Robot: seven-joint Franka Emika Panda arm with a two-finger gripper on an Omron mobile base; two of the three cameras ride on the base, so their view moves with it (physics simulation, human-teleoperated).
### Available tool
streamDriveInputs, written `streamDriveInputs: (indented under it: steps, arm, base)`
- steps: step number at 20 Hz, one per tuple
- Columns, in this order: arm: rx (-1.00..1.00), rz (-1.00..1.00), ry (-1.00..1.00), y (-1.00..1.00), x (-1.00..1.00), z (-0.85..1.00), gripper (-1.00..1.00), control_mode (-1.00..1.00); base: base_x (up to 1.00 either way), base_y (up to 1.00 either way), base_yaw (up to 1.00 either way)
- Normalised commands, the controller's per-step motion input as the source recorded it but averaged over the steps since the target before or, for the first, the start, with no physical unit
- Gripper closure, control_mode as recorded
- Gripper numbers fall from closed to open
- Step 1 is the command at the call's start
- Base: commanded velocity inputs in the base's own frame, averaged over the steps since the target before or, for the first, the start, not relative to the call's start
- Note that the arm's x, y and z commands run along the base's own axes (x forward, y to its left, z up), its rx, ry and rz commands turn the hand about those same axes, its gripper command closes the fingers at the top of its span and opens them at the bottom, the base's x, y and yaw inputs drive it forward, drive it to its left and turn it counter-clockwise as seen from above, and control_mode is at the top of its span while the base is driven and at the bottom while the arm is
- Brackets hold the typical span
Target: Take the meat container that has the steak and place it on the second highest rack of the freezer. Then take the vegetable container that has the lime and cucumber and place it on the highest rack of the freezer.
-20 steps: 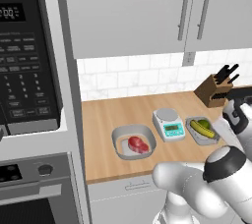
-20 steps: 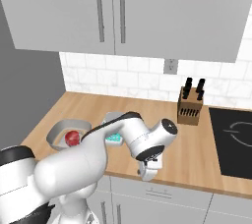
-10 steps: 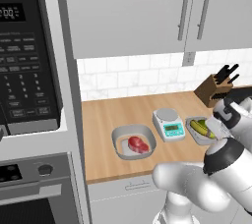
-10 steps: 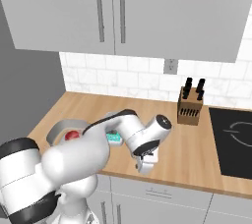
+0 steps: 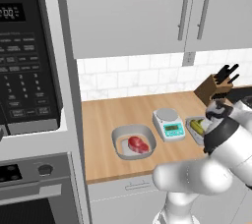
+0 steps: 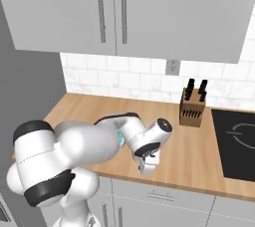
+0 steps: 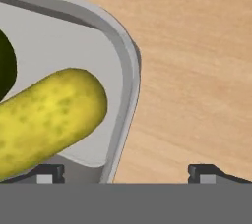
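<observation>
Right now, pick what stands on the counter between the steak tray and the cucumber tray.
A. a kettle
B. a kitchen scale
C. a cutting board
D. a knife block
B: the kitchen scale stands on the counter between the steak tray and the cucumber tray; the knife block is back by the wall.

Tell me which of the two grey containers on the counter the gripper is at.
The vegetable container, right of the scale, holding the cucumber. The open gripper straddles its rim. The steak container sits apart, left of the scale.
</observation>
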Motion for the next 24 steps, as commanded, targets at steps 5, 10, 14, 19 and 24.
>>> streamDriveInputs:
  steps: [5, 10, 14, 19, 24]
  arm:
    - [0.0, 0.0, 0.0, -0.05, 0.16, -0.46, -1.0, -1.0]
    - [-0.01, -0.01, 0.0, 0.0, 0.14, -0.52, 1.0, -1.0]
    - [-0.01, 0.0, -0.09, 0.0, -0.2, -0.21, 1.0, -1.0]
    - [-0.07, 0.0, -0.15, 0.0, -0.14, 0.0, 1.0, -1.0]
    - [-0.13, 0.0, -0.22, 0.01, -0.33, 0.27, 1.0, -1.0]
  base:
    - [0.0, 0.0, 0.0]
    - [0.0, 0.0, 0.0]
    - [0.0, 0.0, 0.0]
    - [0.0, 0.0, 0.0]
    - [0.0, 0.0, 0.0]
